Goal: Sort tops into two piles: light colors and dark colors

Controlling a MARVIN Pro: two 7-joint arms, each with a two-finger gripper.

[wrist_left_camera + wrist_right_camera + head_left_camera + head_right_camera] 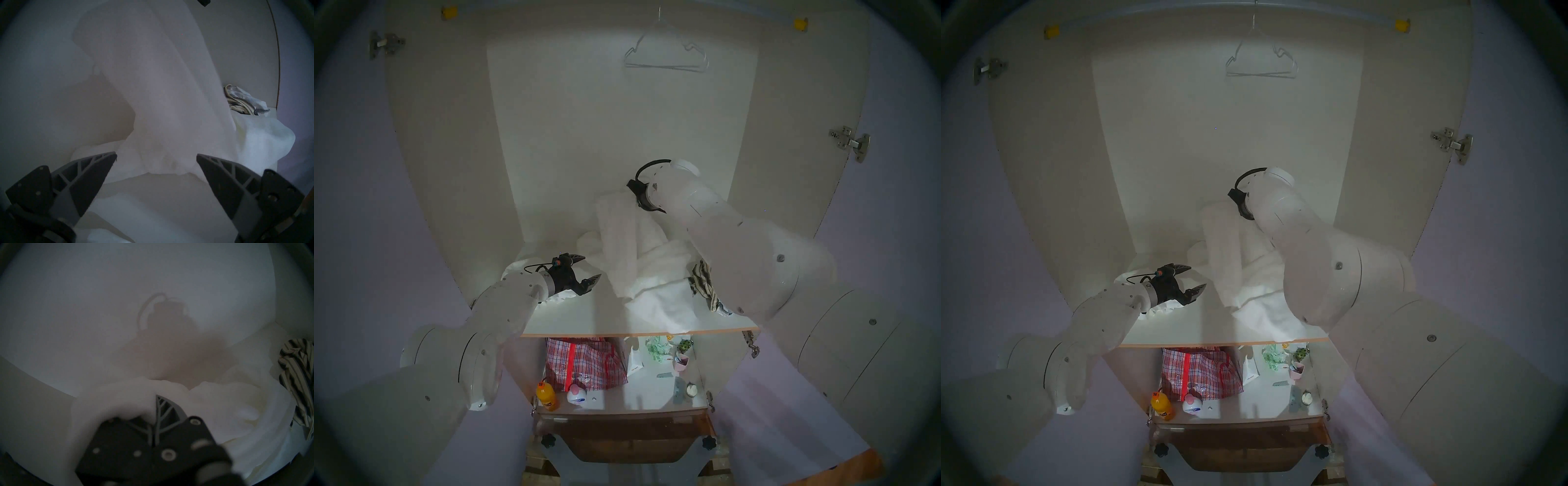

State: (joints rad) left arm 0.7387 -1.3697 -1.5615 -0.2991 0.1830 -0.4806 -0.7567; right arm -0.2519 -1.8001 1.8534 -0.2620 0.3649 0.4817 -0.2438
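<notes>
A white top (619,234) is hanging from the right gripper (155,410), whose jaws are pressed together on a fold of it, lifting it above the wardrobe shelf (585,315). Its lower part is trailing down into the big heap of white and cream tops (660,271) lying across the middle and right of the shelf, with one edge drooping over the shelf's front lip. At the right end of that heap, touching it, a beige top with black stripes (704,278) is sitting crumpled, and a bit of pale grey-blue cloth (244,96) is lying with it against the side wall.

The left gripper (587,271) is hovering just over the left part of the shelf, its jaws standing wide with nothing between them, pointing toward the hanging cloth. More white cloth (551,298) is lying under its wrist.

Above, a wire hanger (667,54) is hanging from the rail. On the lower shelf a red checked bag (582,363) is standing beside an orange bottle (546,395) and other small items.
</notes>
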